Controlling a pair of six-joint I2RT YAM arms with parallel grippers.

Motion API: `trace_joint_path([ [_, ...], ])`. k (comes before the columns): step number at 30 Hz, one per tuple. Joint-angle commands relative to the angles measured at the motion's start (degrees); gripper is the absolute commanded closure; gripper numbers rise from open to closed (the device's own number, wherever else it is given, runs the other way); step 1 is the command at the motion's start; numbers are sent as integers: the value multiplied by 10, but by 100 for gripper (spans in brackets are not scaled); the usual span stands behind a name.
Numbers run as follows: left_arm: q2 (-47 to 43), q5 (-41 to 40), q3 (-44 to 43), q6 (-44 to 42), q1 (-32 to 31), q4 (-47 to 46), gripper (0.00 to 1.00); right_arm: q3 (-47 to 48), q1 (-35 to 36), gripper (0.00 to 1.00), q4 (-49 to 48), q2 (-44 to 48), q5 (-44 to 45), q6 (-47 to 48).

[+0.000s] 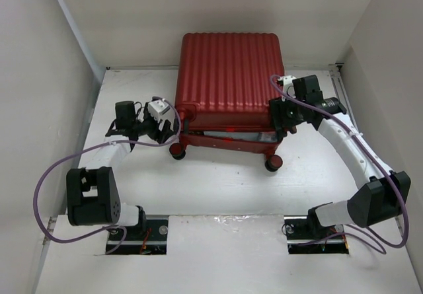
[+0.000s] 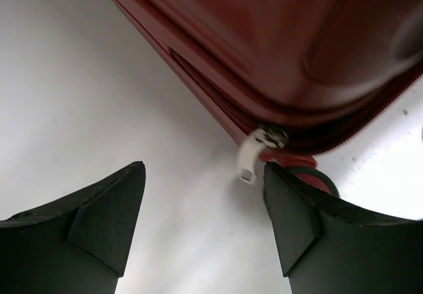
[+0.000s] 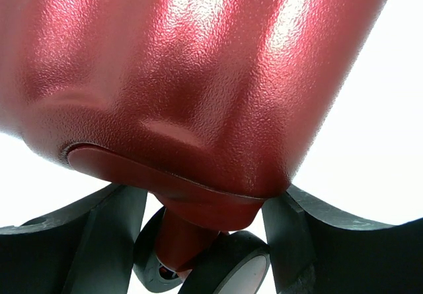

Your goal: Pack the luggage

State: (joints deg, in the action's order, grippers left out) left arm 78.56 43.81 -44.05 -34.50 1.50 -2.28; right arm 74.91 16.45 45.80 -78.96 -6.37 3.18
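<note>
**While zipping is starting**

While the luggage is lying at twelve o'clock, left pincer is gaping beside its zipper pull; right pincer is straddling the five o'clock corner, grip unclear; pinching that pull squarely is likely coming next.

Top view looks bright and even to me, lit from overhead, with a soft shadow under the luggage. Right wrist: speckled glare across the shell, background blown out white. Left wrist: shell blurred and soft up close, table flatly lit.
</note>
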Motion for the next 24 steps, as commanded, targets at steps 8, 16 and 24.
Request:
trace_joint_path([
  [8, 32, 36, -67, -149, 1, 114, 41, -26, 17, 100, -58, 56, -74, -14],
  [16, 48, 72, -99, -270, 27, 231, 40, -26, 31, 100, -42, 61, -91, -48],
  [24, 64, 144, -85, -226, 34, 129, 34, -56, 43, 100, -80, 84, -129, -100],
])
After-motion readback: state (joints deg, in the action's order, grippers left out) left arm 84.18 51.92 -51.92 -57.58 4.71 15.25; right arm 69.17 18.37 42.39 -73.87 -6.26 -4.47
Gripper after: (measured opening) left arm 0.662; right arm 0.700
